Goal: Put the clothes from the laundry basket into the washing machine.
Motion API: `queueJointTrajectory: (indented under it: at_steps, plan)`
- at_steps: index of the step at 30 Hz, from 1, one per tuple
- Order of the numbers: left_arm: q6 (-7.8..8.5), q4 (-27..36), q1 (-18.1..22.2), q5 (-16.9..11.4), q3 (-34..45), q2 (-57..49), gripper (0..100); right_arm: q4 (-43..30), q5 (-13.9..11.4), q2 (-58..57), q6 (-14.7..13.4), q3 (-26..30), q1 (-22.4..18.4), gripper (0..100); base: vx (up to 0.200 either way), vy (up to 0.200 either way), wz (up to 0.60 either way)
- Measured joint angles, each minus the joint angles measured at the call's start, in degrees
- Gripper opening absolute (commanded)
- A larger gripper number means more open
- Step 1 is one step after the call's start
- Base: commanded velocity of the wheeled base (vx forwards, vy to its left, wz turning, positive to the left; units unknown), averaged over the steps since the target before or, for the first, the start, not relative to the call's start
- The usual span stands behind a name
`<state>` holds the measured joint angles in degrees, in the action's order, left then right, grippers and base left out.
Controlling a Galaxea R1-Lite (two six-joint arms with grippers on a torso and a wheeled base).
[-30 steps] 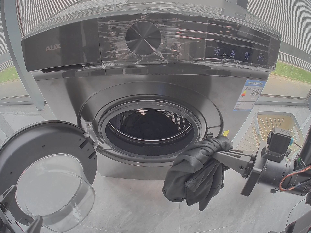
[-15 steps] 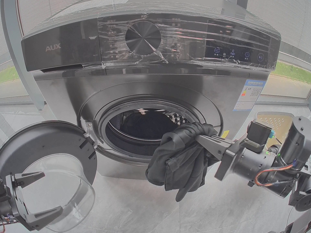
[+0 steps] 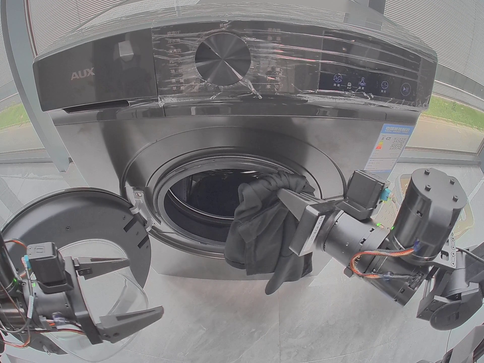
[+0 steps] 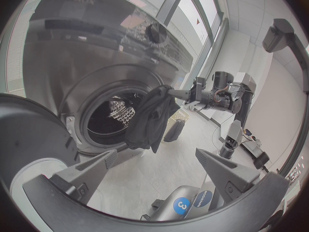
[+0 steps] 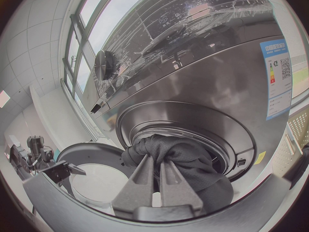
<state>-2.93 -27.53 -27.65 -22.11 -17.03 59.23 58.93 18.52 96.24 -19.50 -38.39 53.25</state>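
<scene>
Right gripper (image 3: 285, 197): fingers pinched together on a bunched dark garment (image 3: 262, 228), held at the right side of the drum opening (image 3: 201, 202) of the washing machine (image 3: 151, 142). The top of the bundle sits level with the upper part of the opening. The rest hangs down outside and covers the lower right of the rim, with one tail dangling below it toward the floor.

The inside of the drum is dark; I cannot tell what lies in it.

The door (image 3: 65, 218) is swung fully open to the robot's left and does not block the opening. Left gripper (image 3: 145, 287): fingers wide apart, holding nothing, low in front of the door's glass bowl and well apart from the garment.

Surroundings: the laundry basket (image 5: 297, 126) is pale and perforated, standing on the floor at the machine's right side, behind the right arm. A dial (image 3: 222, 59) sits on the film-wrapped control panel, and a label sticker (image 3: 390, 147) is stuck on the front, right of the opening.
</scene>
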Motion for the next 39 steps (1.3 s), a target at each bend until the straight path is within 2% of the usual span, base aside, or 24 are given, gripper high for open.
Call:
queueJointTrajectory:
  at_steps: [8,13,17,25,30,34,36,39]
  plan:
    - [-1.39,-5.3,-3.5,1.6,0.0,11.5,100,0.2,0.7,1.2,-1.5,-1.9,1.2,0,0.000,0.000,0.00]
    - [-4.46,-5.9,-4.1,1.3,-0.4,17.1,100,0.5,0.8,1.2,-1.8,-1.8,1.5,0,0.000,0.000,0.00]
    - [-5.99,-6.6,-4.6,1.2,-0.9,20.7,100,0.7,0.8,1.2,-1.8,-1.6,1.7,0,0.000,0.000,0.00]
    - [-9.87,-15.4,-5.6,1.8,-2.2,30.1,100,0.8,0.6,0.8,-1.8,-1.2,2.4,0,0.000,0.000,0.00]
    - [-12.01,-19.4,-5.9,4.5,-3.7,36.7,100,0.8,0.5,0.3,-1.7,-0.9,2.8,0,0.000,0.000,0.00]
    - [-15.85,-24.5,-6.1,7.6,-5.9,41.6,100,0.8,0.4,-0.2,-1.7,-0.5,3.1,0,0.000,0.000,0.00]
    - [-16.64,-26.0,-6.2,8.3,-6.5,43.3,100,0.8,0.3,-0.4,-1.7,-0.3,3.2,0,0.000,0.000,0.00]
    - [-16.81,-26.8,-6.2,9.1,-6.8,45.2,100,0.8,0.3,-0.6,-1.7,0.0,3.4,0,0.000,0.000,0.00]
